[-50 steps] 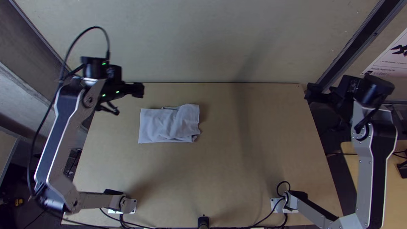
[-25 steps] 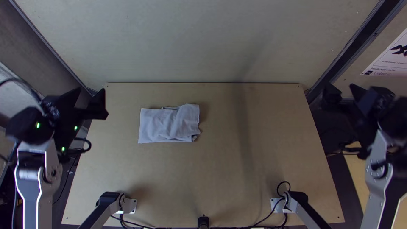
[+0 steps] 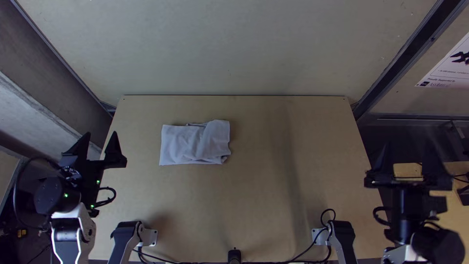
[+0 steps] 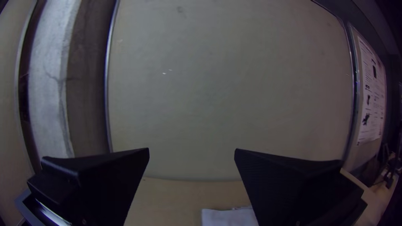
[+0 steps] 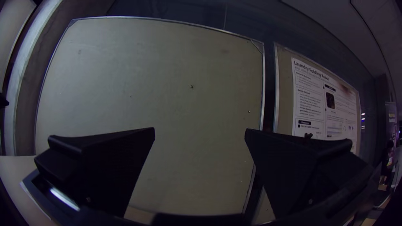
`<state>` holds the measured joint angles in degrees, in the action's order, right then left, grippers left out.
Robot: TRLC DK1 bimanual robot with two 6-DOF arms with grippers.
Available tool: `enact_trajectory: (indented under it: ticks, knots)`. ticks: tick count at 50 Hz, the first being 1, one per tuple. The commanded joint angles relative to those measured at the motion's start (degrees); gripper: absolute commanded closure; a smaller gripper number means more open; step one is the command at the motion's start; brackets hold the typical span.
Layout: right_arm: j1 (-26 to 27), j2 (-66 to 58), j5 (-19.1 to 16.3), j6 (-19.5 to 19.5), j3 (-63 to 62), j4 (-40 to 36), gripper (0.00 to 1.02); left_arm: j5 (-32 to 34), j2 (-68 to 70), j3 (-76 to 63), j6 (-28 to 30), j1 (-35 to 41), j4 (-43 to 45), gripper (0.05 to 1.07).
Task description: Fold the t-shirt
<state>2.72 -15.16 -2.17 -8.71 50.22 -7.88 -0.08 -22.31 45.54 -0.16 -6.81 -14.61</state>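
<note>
T-shirt (image 3: 193, 144) folded into a rumpled rectangle on the wooden table (image 3: 244, 205), left of centre towards the far side; right-hand end uneven. Left gripper (image 3: 101, 133) by the table's left edge, fingers spread wide, apart from the cloth. Right gripper (image 3: 408, 144) at the right side, fingers also wide apart, much farther from the cloth. Black cables (image 3: 161, 262) along the near edge, between the arm bases. Printed poster (image 3: 447, 66) on the right, bearing text and pictures.

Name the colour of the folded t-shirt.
The t-shirt is pale greyish white, seen best in the top view.
</note>
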Motion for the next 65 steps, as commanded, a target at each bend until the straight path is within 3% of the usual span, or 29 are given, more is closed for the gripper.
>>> enact_trajectory:
  ticks: [1,11,24,34,42,46,65]
  knots:
    - [-0.3,4.3,0.0,-2.6,-5.0,2.3,0.04,0.2,6.0,-6.9,1.3,-0.3,5.1,0.1]
    - [-0.3,15.5,-0.4,-4.0,-20.2,8.5,0.04,0.5,17.8,-20.4,1.5,0.0,11.6,0.1]
    - [-0.3,15.6,-0.3,-5.0,-39.0,19.0,0.04,0.6,22.5,-32.5,1.1,1.4,17.0,0.1]
    - [-3.1,15.7,0.4,-5.4,-49.1,21.7,0.04,0.5,22.6,-45.5,1.4,1.4,33.1,0.1]
    - [-1.8,15.6,1.4,-4.7,-50.1,11.9,0.04,0.5,22.5,-45.7,0.5,1.8,23.1,0.1]
    - [-1.8,15.0,1.9,-2.7,-49.8,7.1,0.04,0.3,22.4,-45.4,6.7,0.9,13.6,0.1]
    - [-1.5,15.3,3.1,-1.3,-49.7,7.0,0.04,0.5,22.3,-45.4,7.6,-1.5,14.1,0.1]
